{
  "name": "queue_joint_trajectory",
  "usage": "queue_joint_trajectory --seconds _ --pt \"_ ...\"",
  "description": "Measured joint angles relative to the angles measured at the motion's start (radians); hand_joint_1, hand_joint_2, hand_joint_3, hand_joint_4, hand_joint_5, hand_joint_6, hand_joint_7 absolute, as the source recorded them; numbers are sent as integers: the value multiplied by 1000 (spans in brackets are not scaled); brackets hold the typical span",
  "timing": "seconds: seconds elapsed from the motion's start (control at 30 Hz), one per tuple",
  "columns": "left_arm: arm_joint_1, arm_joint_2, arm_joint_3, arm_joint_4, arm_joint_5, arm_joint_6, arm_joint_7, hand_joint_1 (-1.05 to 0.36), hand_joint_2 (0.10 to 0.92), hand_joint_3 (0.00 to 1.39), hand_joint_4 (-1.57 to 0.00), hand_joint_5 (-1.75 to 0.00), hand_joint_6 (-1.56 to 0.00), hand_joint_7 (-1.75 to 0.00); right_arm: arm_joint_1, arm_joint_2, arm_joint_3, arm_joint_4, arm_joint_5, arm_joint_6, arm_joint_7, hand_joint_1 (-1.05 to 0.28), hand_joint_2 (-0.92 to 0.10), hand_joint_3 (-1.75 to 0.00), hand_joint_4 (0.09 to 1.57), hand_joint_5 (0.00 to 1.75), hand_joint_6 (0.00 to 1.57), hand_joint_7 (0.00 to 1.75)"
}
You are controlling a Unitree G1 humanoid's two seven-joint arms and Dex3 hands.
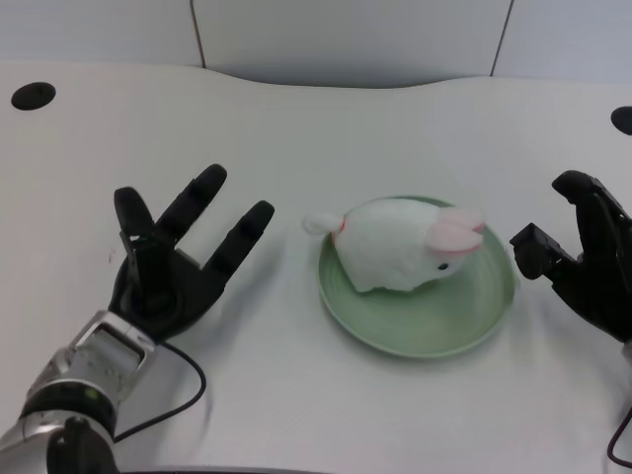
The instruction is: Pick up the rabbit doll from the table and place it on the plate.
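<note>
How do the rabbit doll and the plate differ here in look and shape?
The rabbit doll is white with pink ears, while the plate is pale green. The doll is plump and rounded, and the plate is flat and shallow. The doll rests on the plate and overhangs its left rim.

One white rabbit doll (405,247), one green plate (419,331), one white table (296,148) with two dark round holes, the first (33,96) upper left, the second (622,119) upper right, and two black robot hands, left (173,262) and right (588,262).
</note>
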Motion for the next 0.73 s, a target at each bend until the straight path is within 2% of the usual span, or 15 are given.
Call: queue_joint_trajectory --seconds 0.07,0.23,0.33,0.43,0.6,0.73 --pt "32 -9 13 -6 -16 24 0 -1048 921 775 -83 -44 1 1 0 -1 0 1 0 0 -11 -609 -921 -191 826 1746 783 1746" --pt "56 -25 27 -47 -53 71 -7 -1048 921 800 -104 -58 1 1 -1 -1 4 1 -2 3 -12 -609 -921 -205 827 1746 790 1746" --pt "56 -28 18 -54 -52 71 -7 -1048 921 798 -106 -61 1 1 -1 -1 8 1 -7 -4 -12 -608 -921 -230 827 1746 783 1746" --pt "57 -29 14 -55 -52 71 -7 -1048 921 798 -105 -62 1 1 -1 -1 9 1 -19 -11 -11 -608 -921 -234 827 1746 782 1746" --pt "66 -29 -2 -58 -46 54 -11 -1048 921 775 -92 -56 1 1 -1 -1 7 14 -20 -13 -11 -609 -921 -235 833 1746 783 1746" --pt "86 -28 -29 -69 -34 23 -31 -1048 921 730 -79 -51 1 1 -2 -1 0 19 -19 -13 -12 -597 -921 -225 831 1746 769 1746"
